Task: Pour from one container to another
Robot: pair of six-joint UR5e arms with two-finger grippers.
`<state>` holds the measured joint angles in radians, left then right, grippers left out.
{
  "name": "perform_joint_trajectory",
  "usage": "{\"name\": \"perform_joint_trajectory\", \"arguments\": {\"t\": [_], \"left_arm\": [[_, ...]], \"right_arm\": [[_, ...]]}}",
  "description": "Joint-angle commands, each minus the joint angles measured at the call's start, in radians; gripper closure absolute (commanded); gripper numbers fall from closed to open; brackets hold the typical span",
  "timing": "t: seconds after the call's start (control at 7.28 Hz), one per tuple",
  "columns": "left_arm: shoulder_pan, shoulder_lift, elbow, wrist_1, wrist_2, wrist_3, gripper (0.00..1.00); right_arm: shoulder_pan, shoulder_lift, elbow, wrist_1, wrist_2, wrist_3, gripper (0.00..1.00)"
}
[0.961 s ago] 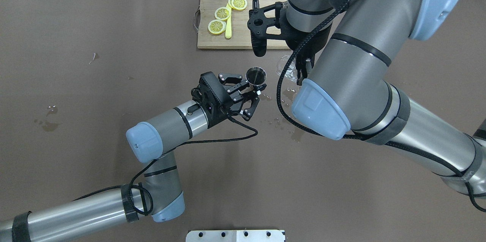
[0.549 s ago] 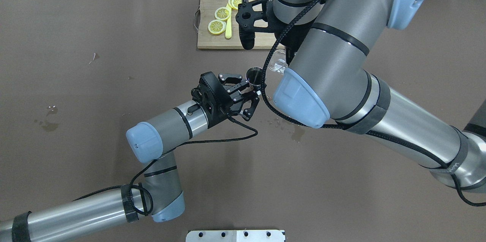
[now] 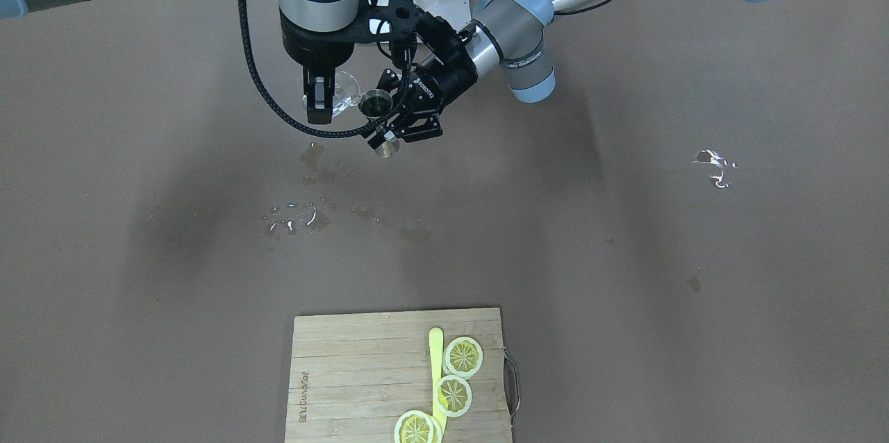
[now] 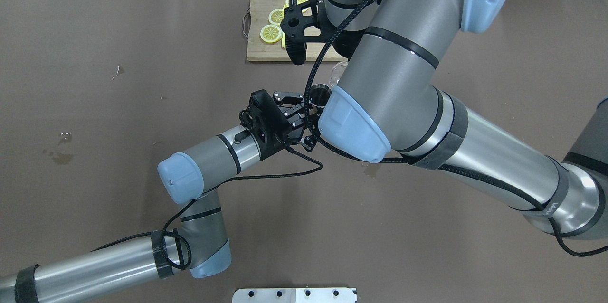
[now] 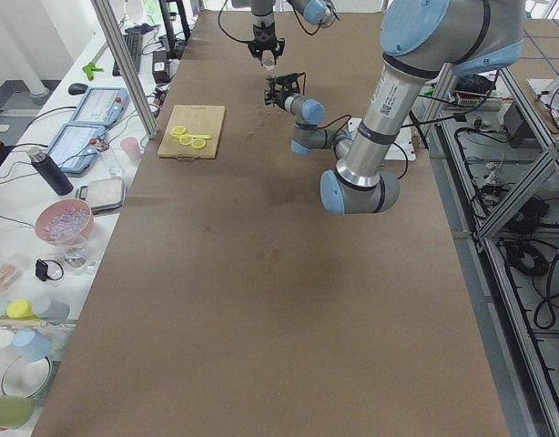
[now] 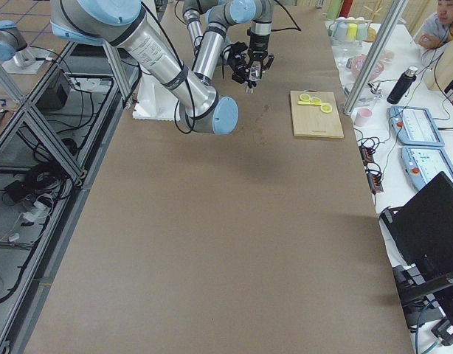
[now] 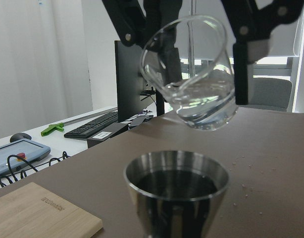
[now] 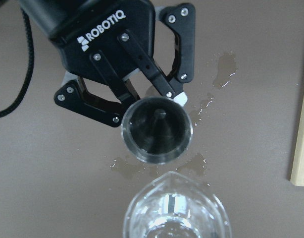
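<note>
Two robot arms meet above the middle of a brown surface (image 4: 118,175), between the robot's edge and a cutting board (image 4: 259,53) at the far edge. The left gripper (image 3: 389,125) has its jaws closed around the narrow waist of a metal jigger (image 8: 157,130), holding it upright with its open mouth facing up, clear of the surface. The right gripper (image 3: 323,99) reaches down from above, its jaws clamped on the sides of a small clear glass cup (image 7: 191,74) with a little clear liquid pooled in its base. The cup hangs higher than the jigger and just beside it, on the side toward the far edge and the robot's right. It is tilted, its mouth leaning toward the jigger. Seen from the right wrist, the cup's rim sits next to the jigger's rim and does not overlap it, so the lip probably has to come over the jigger's mouth before tipping further. Whether the jigger holds any liquid is unclear. Wet patches (image 3: 312,214) mark the surface nearby, so a misaligned pour would likely spill.
</note>
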<state>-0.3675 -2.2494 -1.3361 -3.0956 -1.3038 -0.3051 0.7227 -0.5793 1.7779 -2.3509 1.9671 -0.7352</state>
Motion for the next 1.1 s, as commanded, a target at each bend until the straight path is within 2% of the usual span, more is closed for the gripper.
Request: {"name": "perform_joint_trajectory", "arguments": {"t": [0.0,0.41,0.96], "left_arm": [[-0.004,0.002,-0.002,-0.006,-0.003,0.0,1.0],[-0.005,0.004,-0.003,-0.008,-0.003,0.0,1.0],[-0.007,0.004,-0.002,-0.008,-0.002,0.0,1.0]], "right_arm": [[-0.014,0.019,0.003,-0.04,-0.043,-0.033,1.0],[-0.037,0.038,0.002,-0.086,-0.083,-0.11,1.0],[-0.048,0.062,-0.024,-0.099,-0.086,-0.113,1.0]]}}
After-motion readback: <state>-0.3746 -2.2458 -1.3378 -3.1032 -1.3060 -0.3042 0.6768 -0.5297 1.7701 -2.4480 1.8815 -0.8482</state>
